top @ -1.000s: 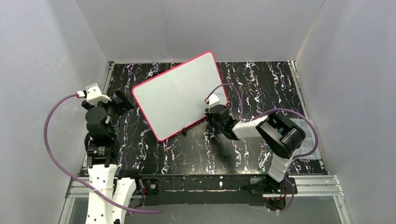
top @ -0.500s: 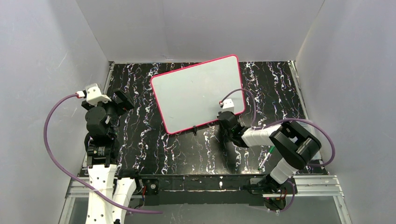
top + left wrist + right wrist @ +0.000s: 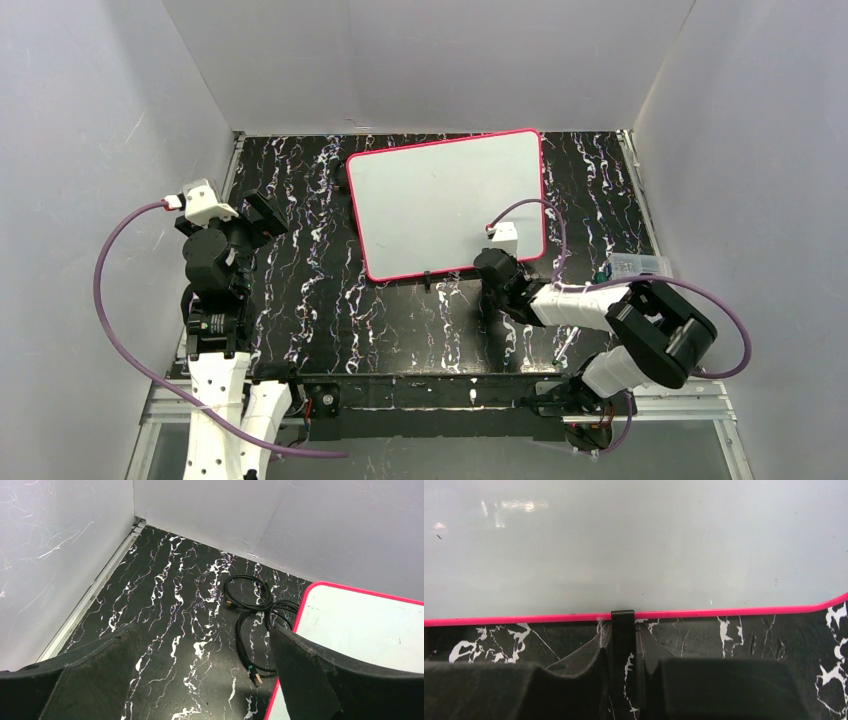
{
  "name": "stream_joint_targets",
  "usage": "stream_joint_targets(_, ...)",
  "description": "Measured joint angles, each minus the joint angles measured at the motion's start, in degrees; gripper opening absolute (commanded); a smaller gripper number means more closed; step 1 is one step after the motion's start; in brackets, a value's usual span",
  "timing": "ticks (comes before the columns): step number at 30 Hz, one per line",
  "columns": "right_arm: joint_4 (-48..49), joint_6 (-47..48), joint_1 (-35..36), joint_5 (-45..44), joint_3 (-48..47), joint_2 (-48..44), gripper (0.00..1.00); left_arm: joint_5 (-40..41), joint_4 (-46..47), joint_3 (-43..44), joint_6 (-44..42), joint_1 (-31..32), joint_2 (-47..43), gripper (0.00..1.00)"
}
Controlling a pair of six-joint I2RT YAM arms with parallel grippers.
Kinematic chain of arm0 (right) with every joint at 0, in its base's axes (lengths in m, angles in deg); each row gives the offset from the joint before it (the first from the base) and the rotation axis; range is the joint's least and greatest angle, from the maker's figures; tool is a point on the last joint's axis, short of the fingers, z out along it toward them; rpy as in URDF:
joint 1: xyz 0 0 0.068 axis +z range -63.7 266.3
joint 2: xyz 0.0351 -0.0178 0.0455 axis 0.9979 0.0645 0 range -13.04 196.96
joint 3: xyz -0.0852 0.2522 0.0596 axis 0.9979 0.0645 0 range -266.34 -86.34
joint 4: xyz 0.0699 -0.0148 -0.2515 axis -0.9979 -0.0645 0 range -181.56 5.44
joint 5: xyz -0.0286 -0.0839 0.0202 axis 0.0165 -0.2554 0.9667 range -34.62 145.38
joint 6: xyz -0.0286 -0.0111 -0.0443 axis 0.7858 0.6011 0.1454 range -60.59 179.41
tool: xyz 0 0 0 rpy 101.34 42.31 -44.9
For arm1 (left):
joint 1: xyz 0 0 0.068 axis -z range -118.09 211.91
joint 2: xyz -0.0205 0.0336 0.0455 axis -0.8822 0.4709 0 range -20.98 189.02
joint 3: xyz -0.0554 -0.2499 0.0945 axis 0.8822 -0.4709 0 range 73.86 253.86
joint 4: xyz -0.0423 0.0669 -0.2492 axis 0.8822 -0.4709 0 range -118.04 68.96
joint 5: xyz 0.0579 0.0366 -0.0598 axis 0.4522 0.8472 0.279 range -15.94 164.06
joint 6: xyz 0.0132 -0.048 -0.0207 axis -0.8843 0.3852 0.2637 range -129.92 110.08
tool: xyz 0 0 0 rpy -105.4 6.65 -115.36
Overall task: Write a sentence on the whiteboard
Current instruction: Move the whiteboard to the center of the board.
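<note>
Right gripper [image 3: 624,667] first. Its two black fingers [image 3: 724,690] stand nearly together, pinched on a small black clip [image 3: 623,625] whose strap runs down the narrow gap between them; I read that as a hold on the clip. Directly ahead of the fingertips the clip hooks over the near edge of the large flat whiteboard [image 3: 634,545], glossy white with a thin pink-red rim. The rim runs straight across in front of the hand and curves up at a rounded corner off to the hand's right. Beyond the rim the face shows white glare and a few tiny dark specks. From overhead, this hand sits at the board's near edge, close to its right corner. The board lies flat on the black marble-look table with white veining [image 3: 330,320] and stretches away from the hand toward the back wall. A second black clip [image 3: 428,278] shows on the same edge, to the hand's left. Out to the hand's right, past the forearm, sits a clear plastic box [image 3: 635,265]. Left gripper [image 3: 202,635]: jaws spread wide, nothing in them, hanging over the table. Ahead of it and to its right a coiled black cable [image 3: 250,605] lies on the table, its loops reaching the board's pink corner. Overhead puts this hand apart from the board, off its left side.
</note>
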Motion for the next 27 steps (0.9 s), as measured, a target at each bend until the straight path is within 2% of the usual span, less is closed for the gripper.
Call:
stream_joint_targets(7,-4.7,-3.9,1.4,-1.6,0.6,-2.4,0.02,0.0,0.0,0.0,0.0,0.0,0.0,0.98)
stream_joint_targets(14,-6.8,-5.6,1.8,-2.4,0.7,-3.3,0.3,0.0,0.0,0.0,0.0,0.0,0.0,0.98)
stream_joint_targets(16,-7.3,-6.2,1.8,-2.5,0.7,-3.6,0.42,0.0,0.0,0.0,0.0,0.0,0.0,0.98)
stream_joint_targets(19,-9.3,-7.4,1.8,-3.3,0.9,-5.1,0.52,0.0,0.0,0.0,0.0,0.0,0.0,0.98)
stream_joint_targets(27,-15.6,-9.6,2.3,-3.9,1.6,-11.5,0.55,-0.4,0.2,-0.1,0.0,0.0,0.0,0.98)
